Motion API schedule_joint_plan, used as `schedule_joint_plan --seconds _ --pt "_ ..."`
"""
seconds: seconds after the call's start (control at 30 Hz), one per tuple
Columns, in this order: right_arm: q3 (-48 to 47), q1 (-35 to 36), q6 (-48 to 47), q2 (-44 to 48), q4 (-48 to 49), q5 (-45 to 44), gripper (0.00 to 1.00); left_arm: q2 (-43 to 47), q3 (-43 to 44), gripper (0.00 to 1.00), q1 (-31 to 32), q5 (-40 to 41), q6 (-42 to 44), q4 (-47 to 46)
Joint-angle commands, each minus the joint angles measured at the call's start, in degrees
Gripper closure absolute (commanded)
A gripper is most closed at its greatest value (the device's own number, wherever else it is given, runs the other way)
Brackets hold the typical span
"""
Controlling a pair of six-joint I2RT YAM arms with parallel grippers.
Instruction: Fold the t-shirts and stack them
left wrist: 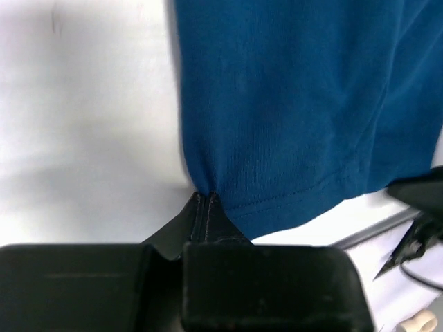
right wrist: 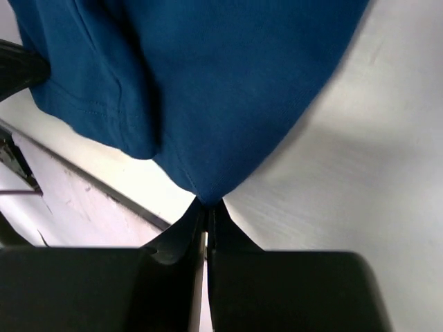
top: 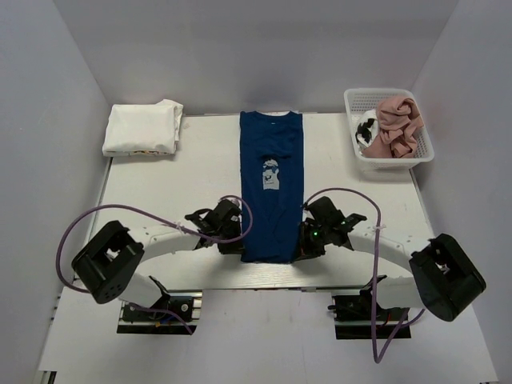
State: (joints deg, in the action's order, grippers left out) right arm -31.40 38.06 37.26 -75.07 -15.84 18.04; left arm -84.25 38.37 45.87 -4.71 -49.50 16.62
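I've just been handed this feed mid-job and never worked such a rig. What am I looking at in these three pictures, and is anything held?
Two robot arms are bolted at the table's near edge. The wide picture comes from a camera above and behind them; each close-up comes from a camera on one wrist. On the table a navy t-shirt lies flat in a long strip, a folded white t-shirt sits far left, and a white basket far right holds a pink t-shirt and a black-marked white cloth. The left end effector and the right end effector are each shut on a near corner of the navy t-shirt.
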Motion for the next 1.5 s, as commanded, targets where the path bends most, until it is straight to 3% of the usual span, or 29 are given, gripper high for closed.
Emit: schedule_joint_plan --seconds 0.0,0.17,0.27,0.43,0.77,0.93,1.07,1.47 --pt "0.63 0.87 -0.6 4.13 -2.79 0.15 1.0 5.56 -4.18 1.0 0.72 -2.85 -1.21 2.98" --pt "1.34 2.63 -1.57 7.13 -6.57 1.38 1.0 11.46 -4.88 1.0 1.24 -4.07 -0.35 6.05" --pt "0.11 3.16 -2.53 7.74 -6.58 0.68 1.0 11.47 -4.1 1.0 1.24 -4.08 0.89 9.12" --pt "-3.92 2.81 -2.54 5.91 -2.45 -0.64 1.0 9.63 -0.32 1.0 0.29 -6.36 3.17 6.49" --pt "-19.48 0.0 -5.53 -2.8 -3.06 -12.32 1.0 0.75 19.8 1.0 -2.8 6.46 3.18 15.8" --pt "-26.51 -2.64 -6.23 -7.1 -2.18 -17.33 1.0 -8.63 30.34 1.0 -6.4 10.68 3.79 21.16" --pt "-32.93 -4.75 -7.63 -12.37 -2.62 -20.15 1.0 -14.52 40.26 1.0 -9.82 11.3 5.02 23.19" --pt "-49.45 -11.43 -9.3 -29.07 -3.68 -18.66 1.0 -30.69 58.91 1.0 -17.3 8.23 12.13 23.8"
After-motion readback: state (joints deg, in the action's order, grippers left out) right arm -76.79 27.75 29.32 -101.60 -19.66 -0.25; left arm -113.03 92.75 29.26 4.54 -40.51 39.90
